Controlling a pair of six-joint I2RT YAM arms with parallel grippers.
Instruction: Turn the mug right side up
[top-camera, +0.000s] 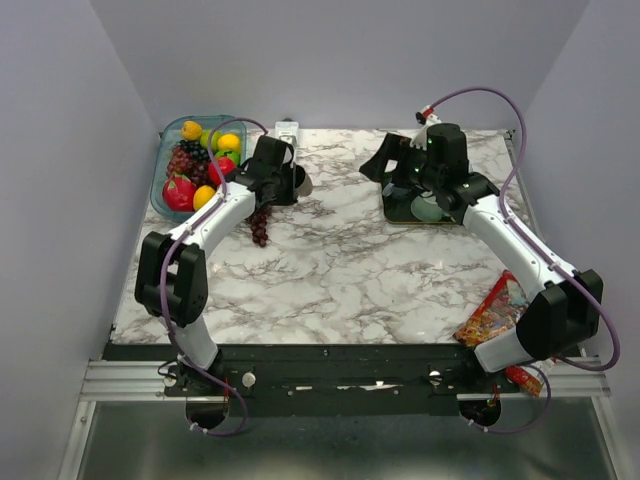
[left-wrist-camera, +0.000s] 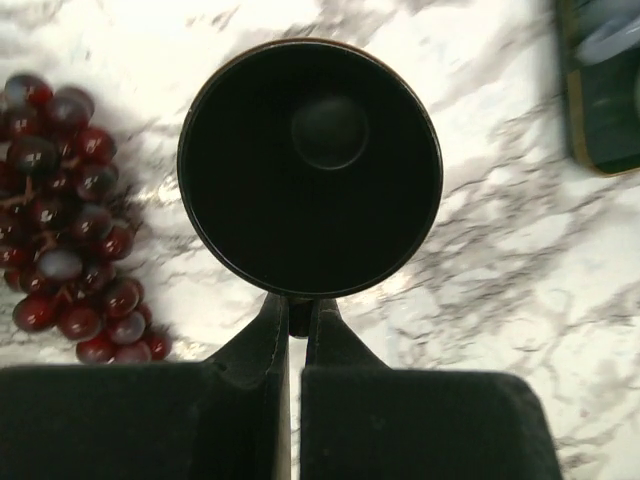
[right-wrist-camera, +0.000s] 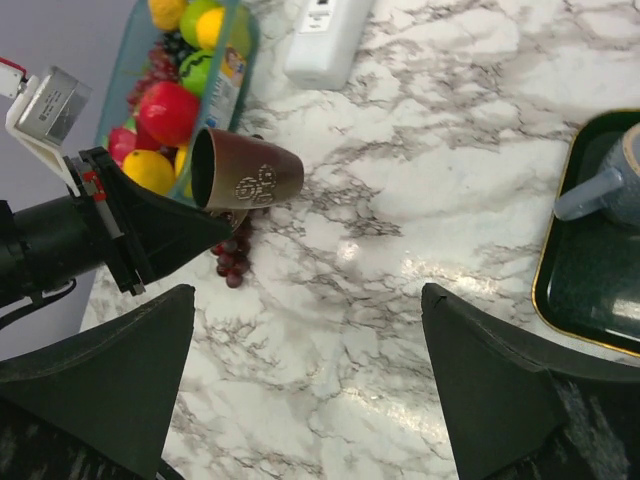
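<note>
The mug (right-wrist-camera: 255, 175) is lying on its side near the desk's far-left corner, its mouth facing back along the left gripper (left-wrist-camera: 300, 312), which is pinching its handle. The right gripper (right-wrist-camera: 307, 296) is hanging spread, well apart, toward the far-right corner.

One brown ceramic mug (right-wrist-camera: 245, 178), one grey-blue mug (right-wrist-camera: 622, 180), one dark green tray (right-wrist-camera: 590, 290), one teal plastic fruit bin (right-wrist-camera: 228, 80), one loose red grape bunch (left-wrist-camera: 70, 210).
</note>
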